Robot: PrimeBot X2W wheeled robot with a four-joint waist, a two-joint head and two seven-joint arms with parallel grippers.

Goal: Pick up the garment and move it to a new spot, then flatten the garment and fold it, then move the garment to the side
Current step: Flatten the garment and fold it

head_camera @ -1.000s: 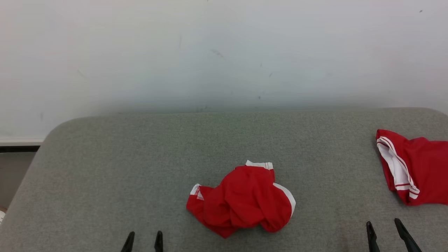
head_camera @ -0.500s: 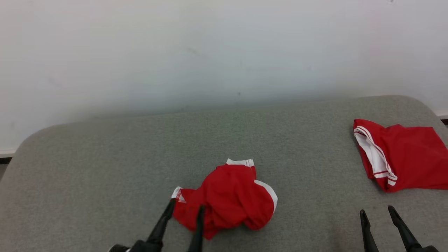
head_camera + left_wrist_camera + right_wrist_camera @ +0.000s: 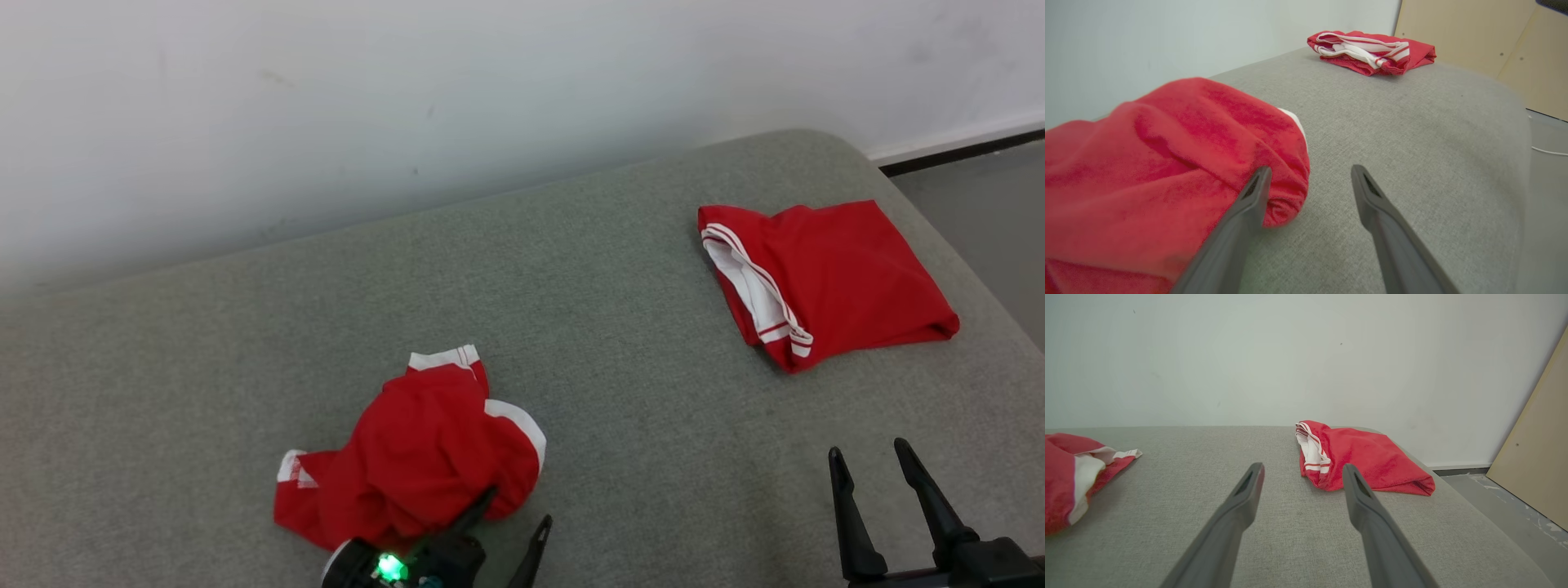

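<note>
My left gripper (image 3: 518, 505) stands wide open at the near edge of the crumpled red, white-trimmed garment (image 3: 416, 449) on the grey fabric cushion (image 3: 637, 392). One finger touches cloth, placed, I judge, to pinch a fold. My right gripper (image 3: 867, 446) waits open, well apart.

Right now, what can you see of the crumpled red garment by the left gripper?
The crumpled red garment is soft, knit-looking cloth with white trim bands, bunched into a loose, unfolded heap. It lies on the grey padded surface. The open left gripper sits at its near edge, one finger apparently against the fabric.
</note>
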